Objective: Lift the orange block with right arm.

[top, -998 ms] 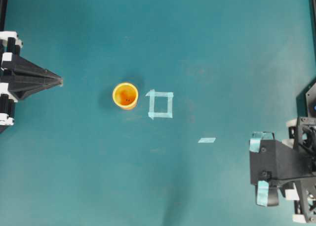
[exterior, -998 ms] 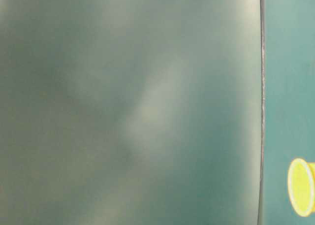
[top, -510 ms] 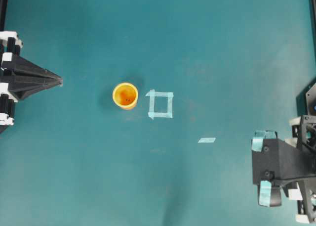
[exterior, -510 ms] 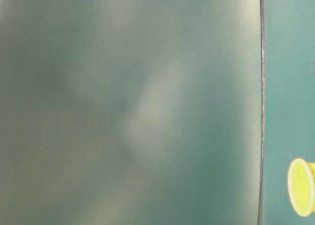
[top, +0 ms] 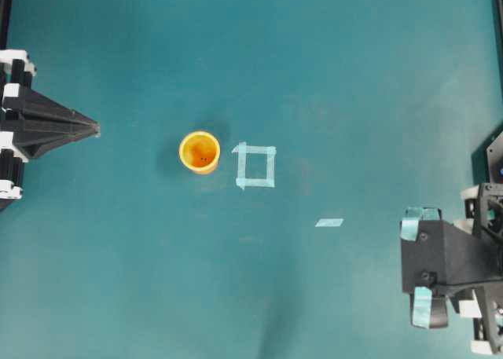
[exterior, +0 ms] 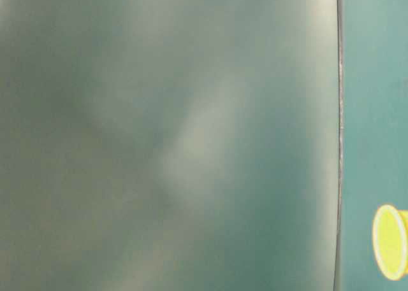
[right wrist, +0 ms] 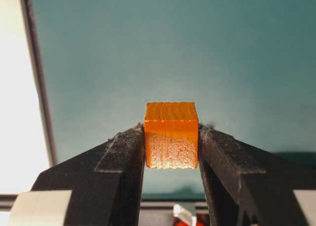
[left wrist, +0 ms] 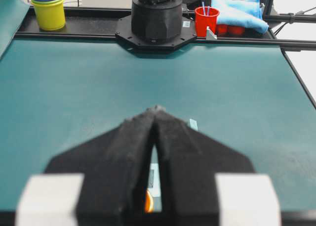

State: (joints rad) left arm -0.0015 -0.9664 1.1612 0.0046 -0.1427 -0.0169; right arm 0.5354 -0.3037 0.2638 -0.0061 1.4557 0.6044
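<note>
The orange block [right wrist: 171,136] is a small cube clamped between the black fingers of my right gripper [right wrist: 171,132], held clear above the teal table. In the overhead view the right arm's boxy wrist [top: 442,258], with teal tape on it, sits at the lower right and hides the block. My left gripper [top: 94,128] is shut and empty at the left edge; its closed tip also shows in the left wrist view [left wrist: 157,110].
An orange-yellow cup [top: 199,152] stands left of centre, next to a tape square [top: 255,166]; the cup also shows in the table-level view [exterior: 390,241]. A tape strip [top: 329,222] lies toward the right arm. Cups [left wrist: 48,8] and a blue cloth [left wrist: 237,13] sit beyond the far rail.
The right arm has shifted slightly toward the right of the overhead view, then held still. The left arm and cup have not moved.
</note>
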